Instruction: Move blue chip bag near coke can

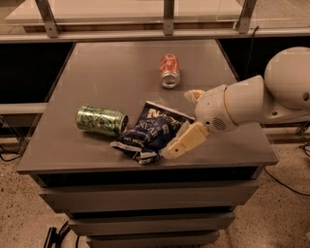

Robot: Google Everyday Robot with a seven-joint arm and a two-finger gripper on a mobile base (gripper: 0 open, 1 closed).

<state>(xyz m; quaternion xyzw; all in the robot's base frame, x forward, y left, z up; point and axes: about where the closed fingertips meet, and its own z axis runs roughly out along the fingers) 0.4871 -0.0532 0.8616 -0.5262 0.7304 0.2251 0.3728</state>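
The blue chip bag (151, 130), crumpled navy foil with white lettering, lies near the front of the grey table (106, 72). The coke can (169, 70), red-orange with a silver top, lies on its side farther back, apart from the bag. My gripper (180, 124) comes in from the right at the bag's right edge and is open. One cream finger (186, 141) lies low against the bag's front right side. The other finger (193, 95) shows behind the bag's right corner. Nothing is held.
A green patterned can (101, 120) lies on its side just left of the bag. The white arm (271, 94) reaches over the table's right edge. A shelf with metal posts (167, 14) runs behind the table. Drawers sit under the tabletop.
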